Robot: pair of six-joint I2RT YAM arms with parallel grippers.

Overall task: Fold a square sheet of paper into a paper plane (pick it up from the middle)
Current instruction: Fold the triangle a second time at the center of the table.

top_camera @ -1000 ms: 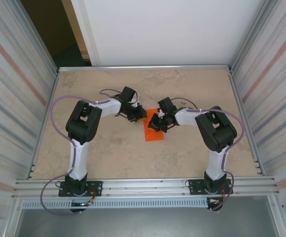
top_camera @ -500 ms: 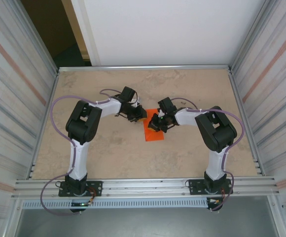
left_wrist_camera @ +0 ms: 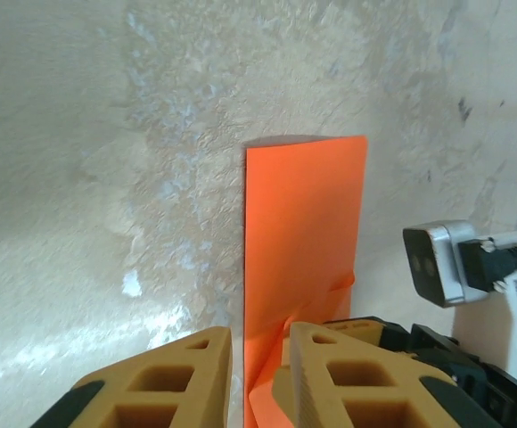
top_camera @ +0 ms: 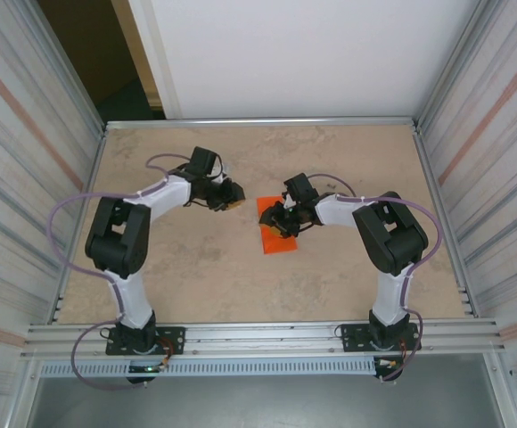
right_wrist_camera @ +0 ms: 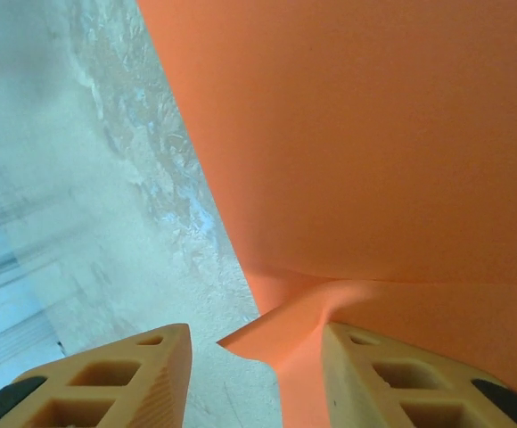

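Observation:
The orange sheet of paper (top_camera: 278,245) lies at the table's middle, folded into a narrow strip. In the left wrist view the paper (left_wrist_camera: 303,223) runs away from my fingers, one corner flap raised near them. My left gripper (top_camera: 232,193) sits just left of the strip and apart from it. Its jaws (left_wrist_camera: 258,332) stand slightly open with nothing pinched. My right gripper (top_camera: 279,223) hovers over the strip's middle. It (right_wrist_camera: 254,332) is open, and a lifted flap of the paper (right_wrist_camera: 374,134) rests against its right finger (right_wrist_camera: 392,374).
The tan table (top_camera: 196,267) is boxed in by ribbed metal walls on the left (top_camera: 27,178) and right (top_camera: 499,178) and a white panel (top_camera: 294,53) behind. An aluminium rail (top_camera: 258,337) crosses the near edge by the arm bases.
My right gripper has opened and let go of the paper's flap. The left arm has swung left, off the strip's far corner, its jaws parting a little.

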